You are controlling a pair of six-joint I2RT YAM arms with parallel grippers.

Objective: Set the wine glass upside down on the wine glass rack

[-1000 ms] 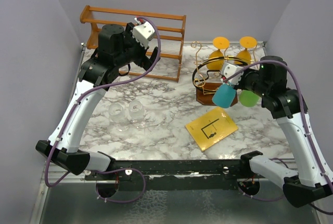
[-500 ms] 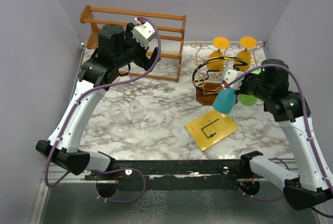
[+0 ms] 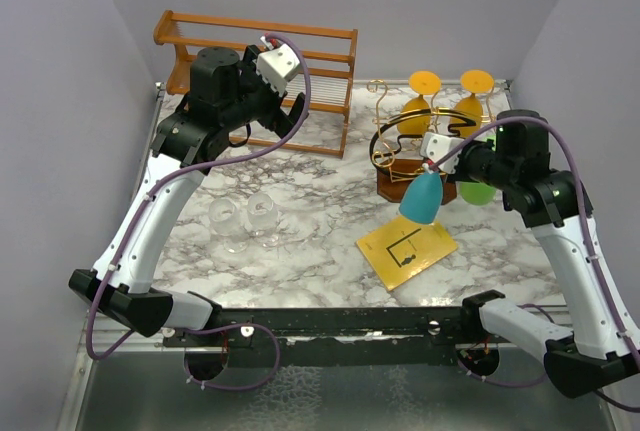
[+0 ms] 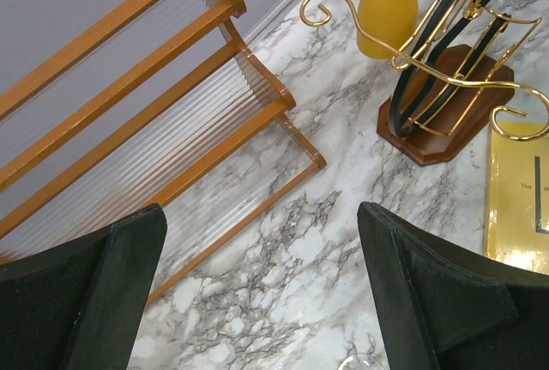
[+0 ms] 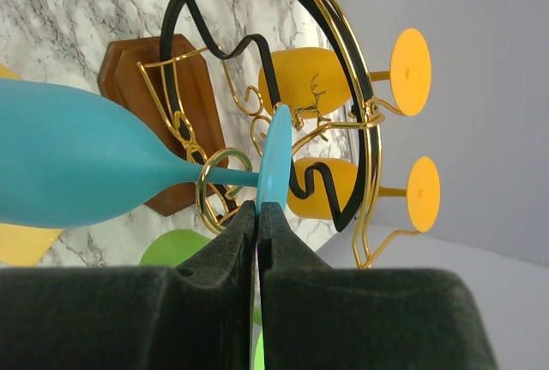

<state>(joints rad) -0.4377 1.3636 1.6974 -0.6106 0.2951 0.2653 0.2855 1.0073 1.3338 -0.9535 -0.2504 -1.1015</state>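
Wine glass, foot edge-on in the clamped-shut right gripper, bowl beyond it.

Hung yellow glasses and green glass crowd the wine glass rack

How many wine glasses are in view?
6: two yellow glasses hanging on the gold rack, a blue glass in the right pincer, a green glass beside it, two clear glasses on the table, left side. The arm may hide more.

a wooden slatted shelf stands behind clear glasses and a yellow card.
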